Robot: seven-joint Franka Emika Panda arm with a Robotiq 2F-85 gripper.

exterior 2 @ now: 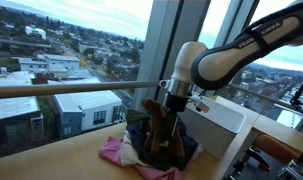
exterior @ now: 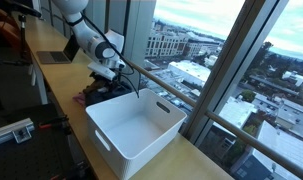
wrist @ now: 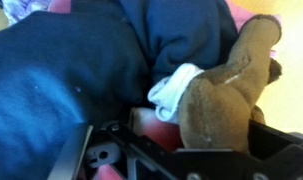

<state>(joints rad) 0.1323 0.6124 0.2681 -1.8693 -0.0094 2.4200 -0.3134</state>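
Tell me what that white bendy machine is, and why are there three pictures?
That is a robot arm, with joints a bit like your elbow. At its end is a gripper, which is its two-fingered hand. Two pictures come from cameras standing nearby, looking from different spots. The close-up one comes from a camera on the arm's wrist. On a wooden counter by big windows lies a pile of laundry: a dark blue cloth, a pink cloth, a small white piece and a brown fuzzy thing, maybe a soft toy. Beside the pile stands a white bin. The gripper is open, right over the pile, and holds nothing that I can see.
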